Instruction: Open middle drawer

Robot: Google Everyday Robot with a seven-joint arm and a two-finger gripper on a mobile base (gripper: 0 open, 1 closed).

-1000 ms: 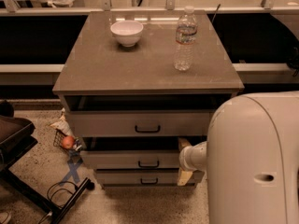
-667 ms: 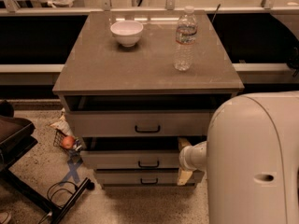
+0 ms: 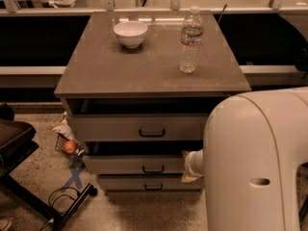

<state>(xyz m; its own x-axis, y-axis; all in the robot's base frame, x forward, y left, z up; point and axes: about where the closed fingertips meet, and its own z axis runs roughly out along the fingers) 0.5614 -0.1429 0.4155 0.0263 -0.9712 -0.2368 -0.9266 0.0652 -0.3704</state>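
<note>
Middle drawer [image 3: 120, 164] stands slightly out, contents hidden; tool [image 3: 189, 173] at its right end, grip unclear.

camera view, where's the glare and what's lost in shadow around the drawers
Camera view: warm light overall; glare streaks the tabletop behind the bowl; the gaps above the top drawer and middle drawer are black shadow, interiors unreadable; the pale arm is brightly lit, with the gripper mostly hidden at the middle drawer's right end.

No readable text, water bottle [image 3: 191, 40] label illegible, gripper [image 3: 191, 170] at middle drawer [image 3: 144, 165] right end
</note>
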